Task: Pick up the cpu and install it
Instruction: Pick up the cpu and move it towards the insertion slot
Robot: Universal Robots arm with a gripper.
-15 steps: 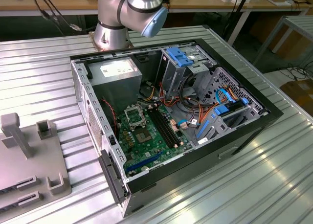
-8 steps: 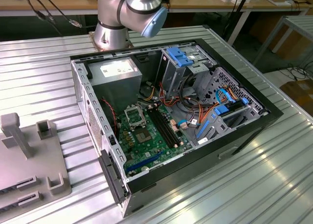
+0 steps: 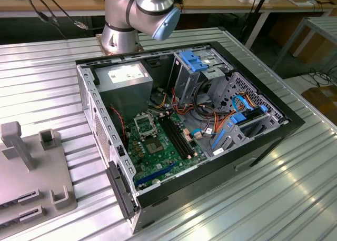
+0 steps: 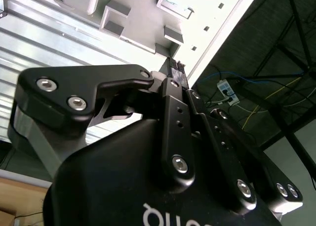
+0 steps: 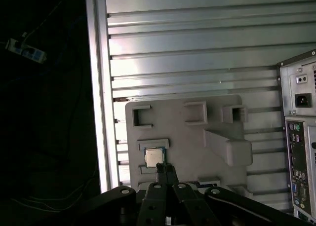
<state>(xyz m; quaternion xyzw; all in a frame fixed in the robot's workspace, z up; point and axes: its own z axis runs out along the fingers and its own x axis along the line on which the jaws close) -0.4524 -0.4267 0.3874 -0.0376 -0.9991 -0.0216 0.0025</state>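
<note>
1. On the bench (image 3: 253,199), in the exterior view, an open case (image 3: 237,159) lies on its side with the board (image 3: 158,146) facing up. The socket frame (image 3: 144,125) sits on the board near the grey power box (image 3: 124,78). A grey tray (image 3: 31,178) lies on the bench at the exterior view's left, apart from the case. The arm (image 3: 142,9) rises behind the case.
2. In the second wrist view, the claw (image 4: 176,68) has its two black fingers pressed together with nothing between them. Beyond its tip are the tray (image 4: 138,18) and the ribbed bench (image 4: 49,48).
3. In the first wrist view, the claw (image 5: 163,169) points at the tray (image 5: 197,137), fingers together and empty. The cpu (image 5: 154,157) lies flat in a pocket of the tray, silver top up, just past the claw's tip. The tip is well above it, not touching it. The case (image 5: 298,137) shows its rear panel well off to one side of the claw.
</note>
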